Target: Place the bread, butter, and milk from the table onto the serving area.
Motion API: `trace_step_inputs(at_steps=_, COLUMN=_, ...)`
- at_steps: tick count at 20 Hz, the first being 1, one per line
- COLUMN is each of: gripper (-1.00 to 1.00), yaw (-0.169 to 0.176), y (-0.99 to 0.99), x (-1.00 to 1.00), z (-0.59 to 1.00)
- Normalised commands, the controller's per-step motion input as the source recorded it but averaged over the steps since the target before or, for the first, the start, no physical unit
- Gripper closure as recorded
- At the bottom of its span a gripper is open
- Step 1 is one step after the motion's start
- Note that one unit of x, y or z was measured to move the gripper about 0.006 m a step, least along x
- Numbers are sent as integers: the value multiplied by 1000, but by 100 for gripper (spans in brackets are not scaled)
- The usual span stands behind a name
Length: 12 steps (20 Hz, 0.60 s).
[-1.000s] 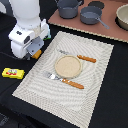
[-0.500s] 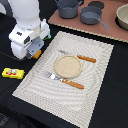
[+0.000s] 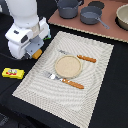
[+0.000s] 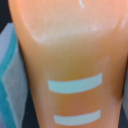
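Observation:
The gripper [image 3: 33, 51] hangs low at the left edge of the serving area [image 3: 95, 85], a beige striped placemat. A bit of the orange-brown bread [image 3: 36, 53] shows right under it. In the wrist view the bread [image 4: 70, 60] fills the picture, with two pale scored lines, very close. I cannot tell from either view whether the fingers hold it. The butter [image 3: 12, 73], a flat yellow pack with a red mark, lies on the black table to the exterior view's left of the mat. The milk is hidden behind the arm; only a green bit [image 3: 47, 36] shows.
A round tan plate [image 3: 67, 65] sits mid-mat, with an orange-handled knife [image 3: 86, 58] behind it and a fork [image 3: 70, 82] in front. A brown board [image 3: 107, 27] at the back holds grey pots [image 3: 91, 15] and a bowl [image 3: 123, 16].

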Motion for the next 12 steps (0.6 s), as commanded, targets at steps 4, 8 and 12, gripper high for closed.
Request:
trace_step_inputs(at_steps=4, gripper=100, yaw=0, y=22, x=1000, z=994)
trace_step_inputs(at_steps=8, gripper=100, yaw=0, y=71, x=1000, z=987)
trace_step_inputs(at_steps=12, gripper=100, yaw=0, y=37, x=1000, z=848)
